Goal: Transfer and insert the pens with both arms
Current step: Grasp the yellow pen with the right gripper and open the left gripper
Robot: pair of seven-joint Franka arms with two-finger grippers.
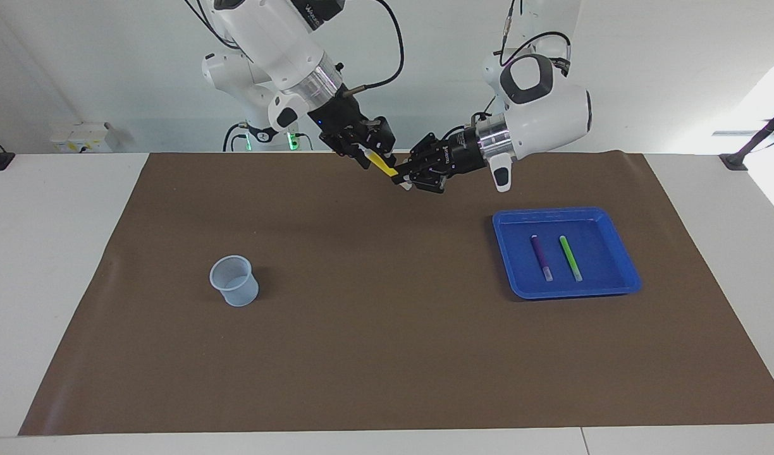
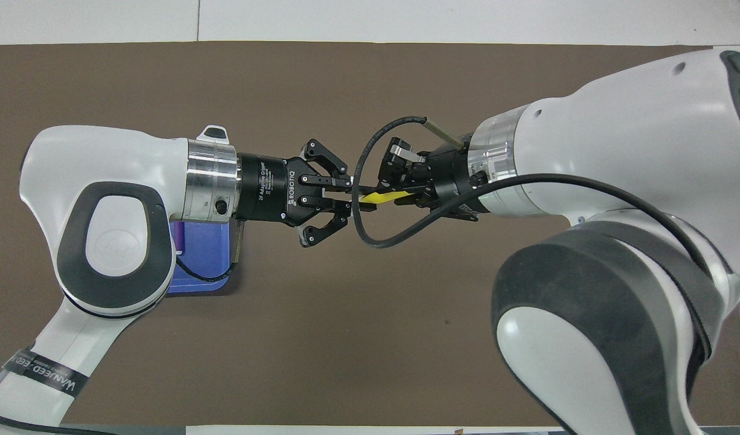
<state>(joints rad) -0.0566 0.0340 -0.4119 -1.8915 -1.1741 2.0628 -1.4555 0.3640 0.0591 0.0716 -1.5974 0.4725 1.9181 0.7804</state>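
Holding one end of the yellow pen (image 1: 382,163) in closed jaws, the left gripper (image 1: 403,181) hangs in the air over the brown mat (image 1: 387,354) on the table (image 1: 58,208), near the robots' edge of it. The right gripper (image 1: 366,153) meets it from the other arm's end, and its jaws are still closing on the pen, at the end that points away from the left jaws. The pen thus spans the short gap between the two sets of jaws, tilted, with the end in the right jaws higher than the end in the left jaws. In the overhead view only a short yellow stretch (image 2: 379,197) shows between the left gripper (image 2: 353,198) and the right gripper (image 2: 406,193), and a black cable (image 2: 370,235) loops down under it. The purple pen (image 1: 540,256) and the green pen (image 1: 570,257) lie side by side, apart from each other, flat in the blue tray (image 1: 621,249), which sits on the mat toward the left arm's end of the table, well clear of both sets of jaws. A clear plastic cup (image 1: 234,280) stands upright on the mat toward the right arm's end, well apart from the right jaws and from the tray.
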